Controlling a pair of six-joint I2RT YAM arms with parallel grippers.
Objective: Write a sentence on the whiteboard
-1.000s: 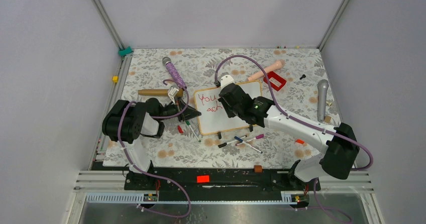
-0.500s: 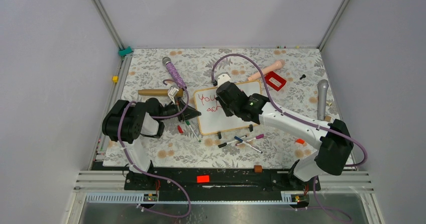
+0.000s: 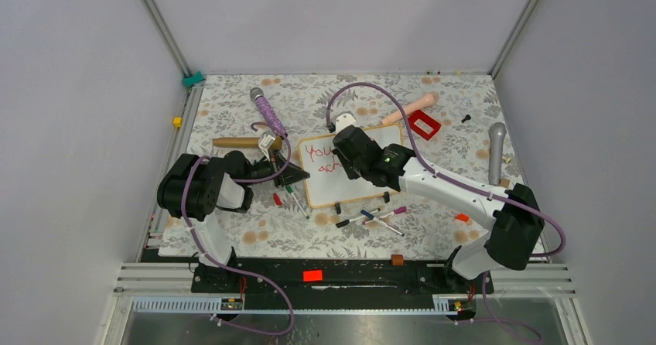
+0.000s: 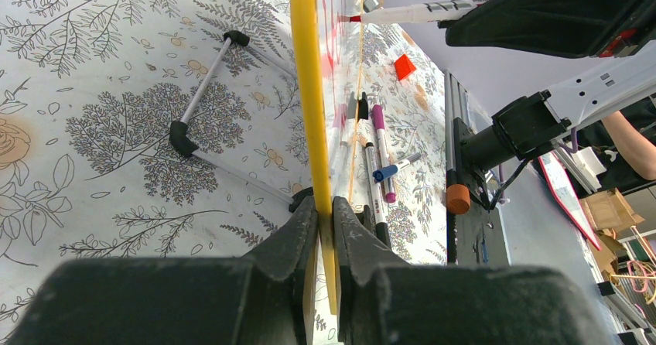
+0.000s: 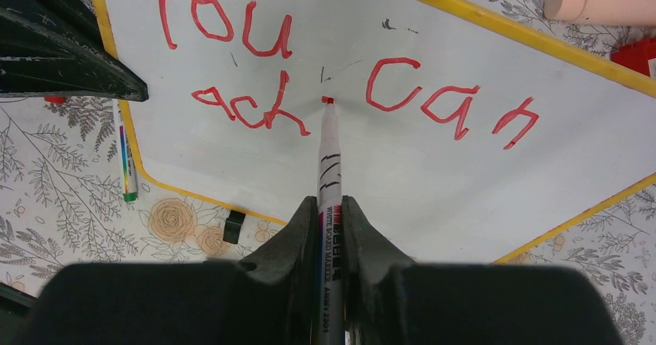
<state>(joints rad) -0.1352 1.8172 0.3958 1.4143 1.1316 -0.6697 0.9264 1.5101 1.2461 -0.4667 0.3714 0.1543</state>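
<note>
Since a second ago the right arm's elbow and shoulder link have swung a little toward the left of the overhead frame, carrying the wrist slightly up and left over the whiteboard (image 3: 333,189); over the last half second nothing has shifted. That board lies at the middle of the frame on the floral counter (image 3: 232,233), with loose pens (image 3: 379,217) just below its lower edge.

From the left wrist, the board is seen edge-on, running up the centre of the frame. The left fingers (image 4: 312,217) are pressed together on its yellow frame at lower centre.

From the right wrist, the right fingers (image 5: 308,220) pinch a marker (image 5: 329,159) by its barrel, well behind the tip. The red tip touches the board at centre frame, just right of "ach". The sentence (image 5: 255,113) so far reads "You can" across the top, with "ach" begun beneath.

Judging by its build, the board is light, stiff and slick-faced, so it would likely skid under pen pressure. The frame edge, where it is clamped, looks the sound place to hold it.
</note>
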